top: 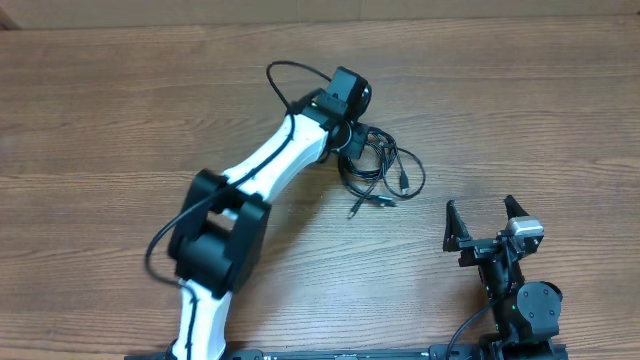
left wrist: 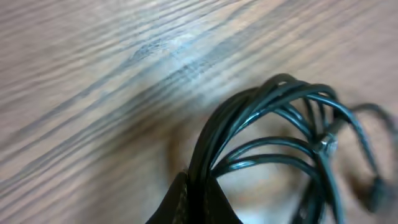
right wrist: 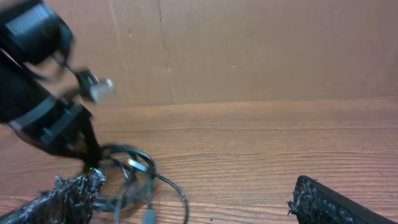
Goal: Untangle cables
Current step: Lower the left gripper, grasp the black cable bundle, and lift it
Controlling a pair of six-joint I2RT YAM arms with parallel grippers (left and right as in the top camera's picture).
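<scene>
Untangling tip: slow lift, one strand at a time

Closest to the base, the right gripper point(top: 480, 207) sits with its jaws spread wide, holding nothing, well apart from the mess. Past it, the cables point(top: 378, 170) hang in a loose coil from the left gripper, with a couple of plug ends poking out on the near side. At the coil's far side, the left gripper point(left wrist: 196, 190) is clamped on several strands at once. I'd lift low and gently, then have the right one grab a single plug end and ease it sideways, no yanking.
</scene>
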